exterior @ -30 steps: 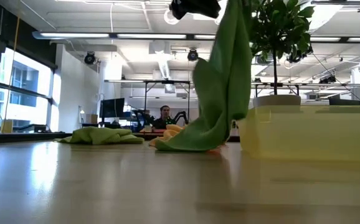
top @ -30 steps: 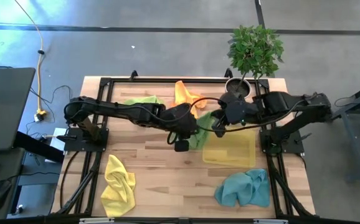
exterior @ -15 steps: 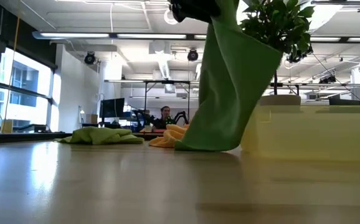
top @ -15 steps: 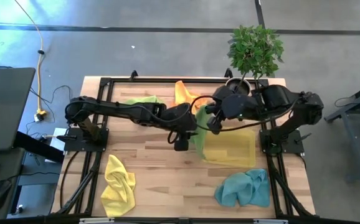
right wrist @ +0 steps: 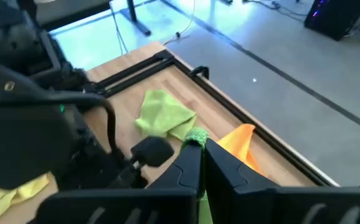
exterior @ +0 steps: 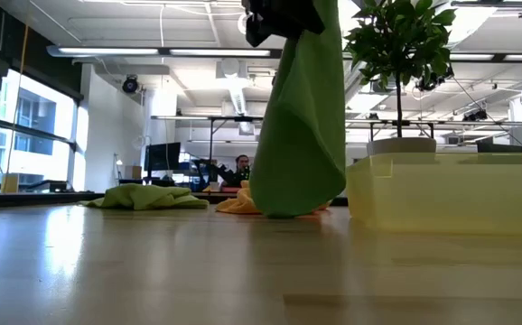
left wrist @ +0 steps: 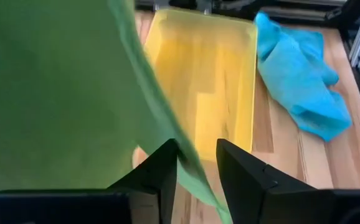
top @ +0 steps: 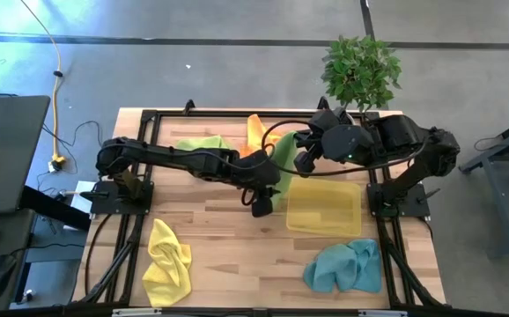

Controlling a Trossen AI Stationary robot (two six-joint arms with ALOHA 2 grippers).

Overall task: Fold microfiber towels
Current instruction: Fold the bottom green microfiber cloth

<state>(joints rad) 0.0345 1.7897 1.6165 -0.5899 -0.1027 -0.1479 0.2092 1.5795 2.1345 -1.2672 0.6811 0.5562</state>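
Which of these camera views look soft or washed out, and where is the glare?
Low view: the near tabletop is blurred, and the bright ceiling lights and windows behind glare. Left wrist view: the green towel fills the frame, soft and out of focus. Right wrist view: the floor beyond the table has a bluish cast. High view: evenly lit, sharp.

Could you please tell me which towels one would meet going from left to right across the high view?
Crumpled yellow towel → lime green towel lying at the back → orange towel → lime green towel held up → teal blue towel.
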